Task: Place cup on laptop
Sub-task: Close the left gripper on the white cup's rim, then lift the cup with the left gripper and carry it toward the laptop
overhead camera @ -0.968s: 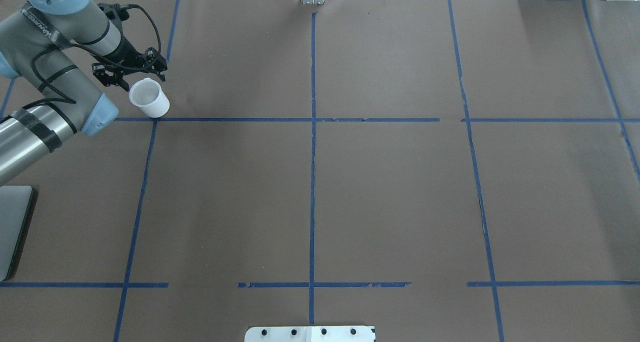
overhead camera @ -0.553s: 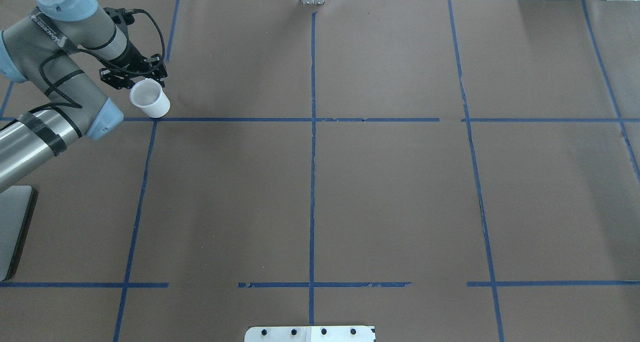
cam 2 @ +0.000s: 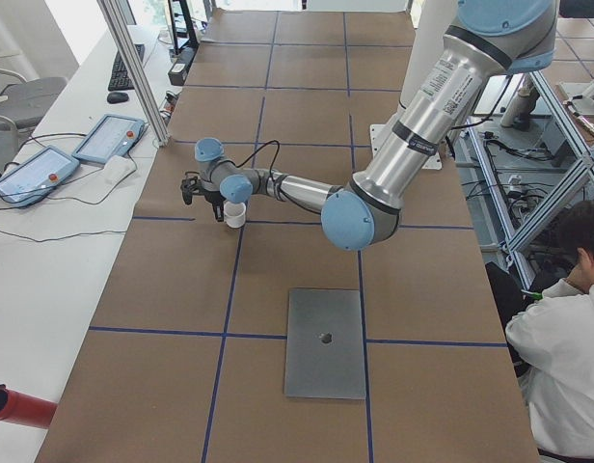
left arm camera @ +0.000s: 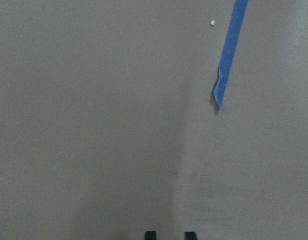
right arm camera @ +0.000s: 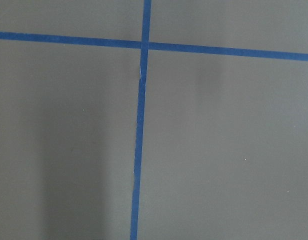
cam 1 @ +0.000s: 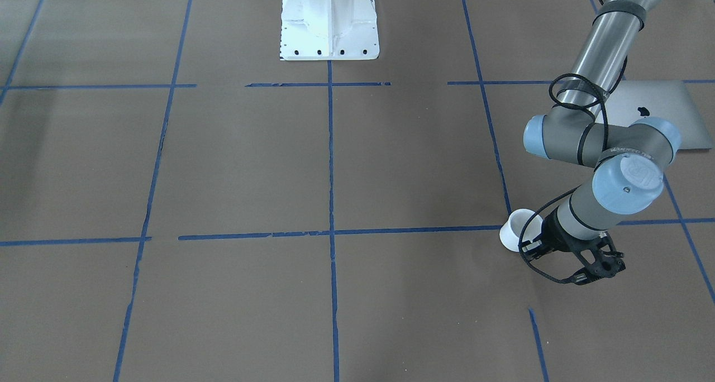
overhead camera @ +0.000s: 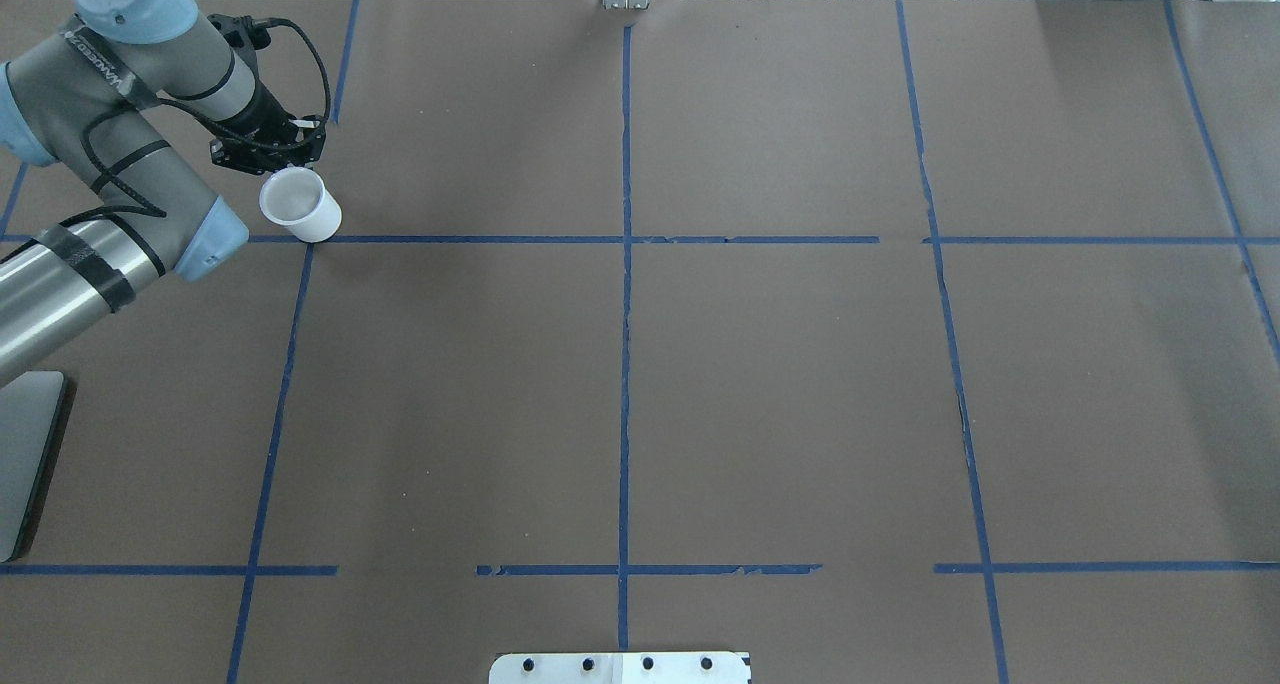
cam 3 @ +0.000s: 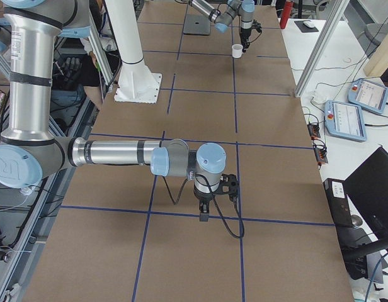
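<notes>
The small white cup [overhead camera: 298,205] stands upright on the brown table at the far left, by a blue tape crossing; it also shows in the front view [cam 1: 515,229]. Its handle is hidden. My left gripper [overhead camera: 270,159] is right at the cup's far side. In the left wrist view its fingertips [left arm camera: 150,235] stand close together with a narrow gap, and the cup is out of that view. The silver laptop [cam 1: 665,105] lies shut near the robot, partly behind the left arm. My right gripper [cam 3: 203,214] hangs over bare table, and I cannot tell its state.
Blue tape lines [overhead camera: 625,264] divide the table into squares. The white robot base [cam 1: 329,22] stands at the table's near edge. Control tablets [cam 2: 109,138] lie on the side bench, and a seated person [cam 2: 567,338] is beside the table.
The left gripper's spread has narrowed behind the cup and its wrist has shifted slightly. The cup has moved a few pixels toward the robot. The laptop has not moved.
</notes>
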